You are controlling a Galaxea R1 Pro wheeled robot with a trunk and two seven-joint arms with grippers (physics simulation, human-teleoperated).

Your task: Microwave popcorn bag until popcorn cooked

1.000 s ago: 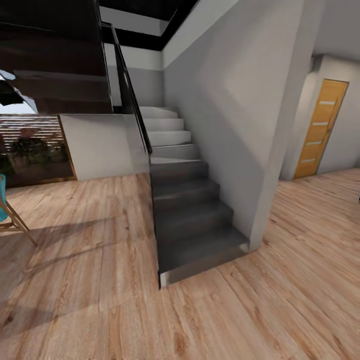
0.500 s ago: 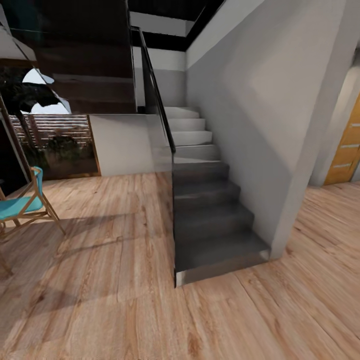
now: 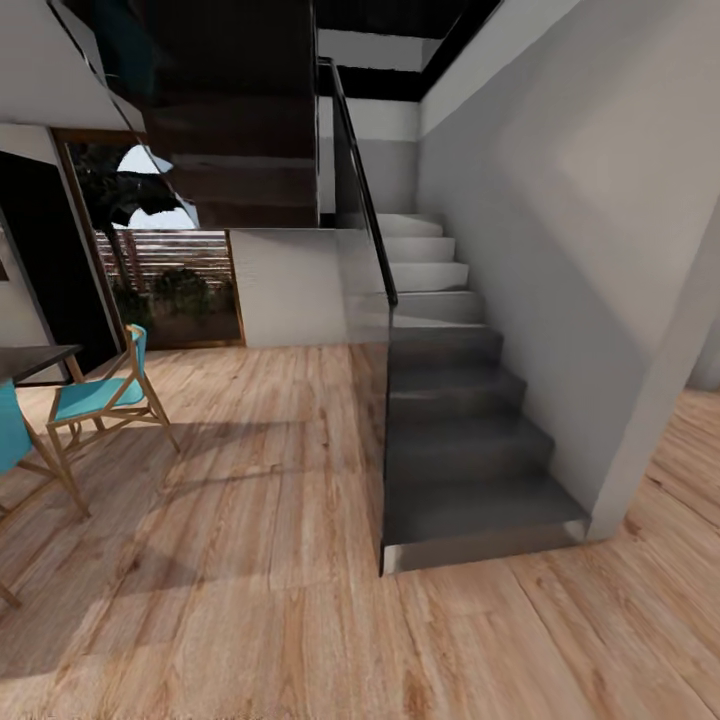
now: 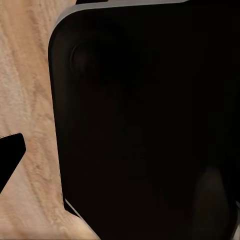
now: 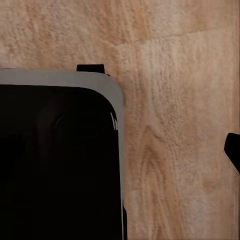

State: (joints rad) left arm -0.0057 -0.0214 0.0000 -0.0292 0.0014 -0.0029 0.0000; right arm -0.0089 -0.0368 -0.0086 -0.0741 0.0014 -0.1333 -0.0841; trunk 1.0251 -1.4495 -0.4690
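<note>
Head view: staircase (image 3: 450,400) with a glass panel, wood floor (image 3: 250,600) in front of it, blue chairs (image 3: 105,395) well to the stairs' left; robot in transit, popcorn bag and microwave somewhere outside this scene, no containers to check. Left wrist view: dark robot base (image 4: 145,125) over floor; right wrist view: the same base (image 5: 55,160). Pincer state: cannot tell for either arm. Judgement: the bag should be light and soft, best pinched at its rolled rim.
</note>
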